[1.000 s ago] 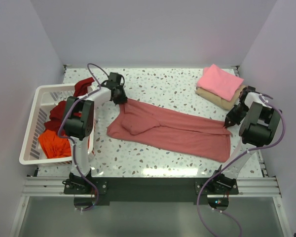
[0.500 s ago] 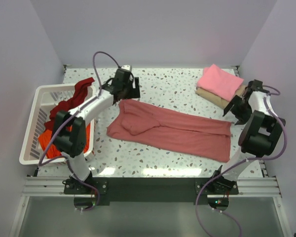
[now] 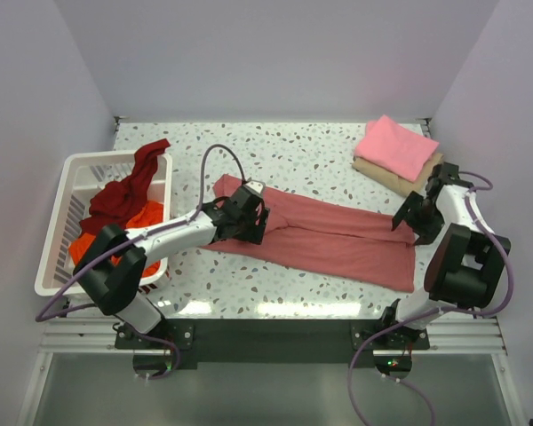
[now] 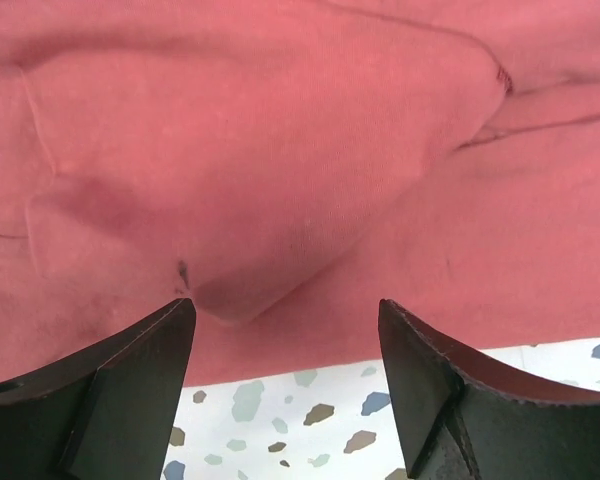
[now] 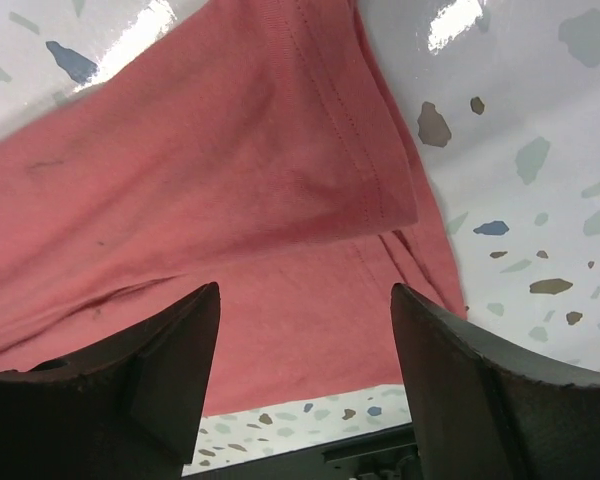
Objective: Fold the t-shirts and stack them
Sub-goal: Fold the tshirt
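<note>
A dusty rose-red t-shirt point(image 3: 338, 240) lies flat across the table as a long band, with a sleeve point(image 4: 280, 180) folded onto it. My left gripper point(image 3: 251, 222) hovers open over the shirt's left part near its front edge; in the left wrist view the gripper point(image 4: 285, 305) has nothing between its fingers. My right gripper point(image 3: 407, 218) stands open above the shirt's right end, over its hem point(image 5: 360, 130), and in the right wrist view the gripper point(image 5: 305, 290) is also empty. A folded bright pink t-shirt point(image 3: 395, 146) rests on a tan folded cloth point(image 3: 407, 180) at the back right.
A white slatted basket point(image 3: 60, 191) stands at the left and holds a dark maroon t-shirt point(image 3: 129, 185) draped over its rim and an orange one point(image 3: 138, 216). The table's front edge with a metal rail point(image 3: 266, 335) runs close below the shirt.
Both grippers have opened and let go of the rose-red shirt. The left arm swung from the shirt's far left corner to over its folded sleeve. The right gripper lifted off the right end.
</note>
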{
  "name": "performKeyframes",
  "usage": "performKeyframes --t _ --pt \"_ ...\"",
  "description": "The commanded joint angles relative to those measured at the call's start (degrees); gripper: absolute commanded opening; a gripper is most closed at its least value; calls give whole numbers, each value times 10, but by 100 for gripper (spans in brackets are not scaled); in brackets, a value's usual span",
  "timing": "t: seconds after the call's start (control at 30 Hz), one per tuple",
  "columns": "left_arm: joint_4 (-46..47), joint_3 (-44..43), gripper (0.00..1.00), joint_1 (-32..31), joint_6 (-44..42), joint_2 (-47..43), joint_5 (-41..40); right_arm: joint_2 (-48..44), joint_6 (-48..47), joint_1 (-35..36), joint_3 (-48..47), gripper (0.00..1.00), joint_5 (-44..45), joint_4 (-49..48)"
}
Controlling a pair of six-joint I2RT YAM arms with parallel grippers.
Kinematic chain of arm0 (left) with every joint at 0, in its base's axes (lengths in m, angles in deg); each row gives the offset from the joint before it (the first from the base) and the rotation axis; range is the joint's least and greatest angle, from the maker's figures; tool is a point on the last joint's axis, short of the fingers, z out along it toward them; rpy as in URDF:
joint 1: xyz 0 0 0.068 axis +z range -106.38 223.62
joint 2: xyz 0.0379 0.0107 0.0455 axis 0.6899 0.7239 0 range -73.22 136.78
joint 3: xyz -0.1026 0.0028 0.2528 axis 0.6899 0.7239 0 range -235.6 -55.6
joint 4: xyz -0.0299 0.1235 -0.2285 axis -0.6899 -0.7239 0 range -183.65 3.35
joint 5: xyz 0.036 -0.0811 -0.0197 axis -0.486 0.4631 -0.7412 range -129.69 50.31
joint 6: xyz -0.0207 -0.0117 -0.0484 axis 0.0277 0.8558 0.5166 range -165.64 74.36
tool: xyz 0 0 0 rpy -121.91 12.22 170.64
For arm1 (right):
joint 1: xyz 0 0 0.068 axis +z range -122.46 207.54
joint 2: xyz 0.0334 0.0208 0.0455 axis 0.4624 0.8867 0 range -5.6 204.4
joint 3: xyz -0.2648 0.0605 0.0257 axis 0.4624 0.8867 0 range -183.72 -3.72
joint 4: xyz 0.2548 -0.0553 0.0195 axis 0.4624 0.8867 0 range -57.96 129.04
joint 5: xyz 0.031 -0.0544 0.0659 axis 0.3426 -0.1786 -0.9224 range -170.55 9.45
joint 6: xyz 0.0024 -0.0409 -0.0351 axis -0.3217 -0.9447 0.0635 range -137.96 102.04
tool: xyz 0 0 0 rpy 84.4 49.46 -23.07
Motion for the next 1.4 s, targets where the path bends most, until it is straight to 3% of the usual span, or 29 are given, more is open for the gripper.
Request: performKeyframes --t 0.0,0.43,0.77,1.0,1.17,1.37 --pt "34 23 78 -10 16 -28 -26 3 0 -7 -2 71 15 -7" --pt "24 30 73 -36 -6 -25 -28 -15 24 -11 38 62 -17 -26" --pt "66 -13 70 -38 -43 65 -80 -51 28 -11 59 61 -63 -37" --pt "48 -58 46 -38 -37 107 -123 -76 13 -11 56 61 -90 -31" --pt "24 -80 40 -38 -40 106 -129 -83 6 -10 65 61 -106 -33" --pt "7 -103 14 -37 -60 100 -109 -83 7 -11 82 61 -117 -44"
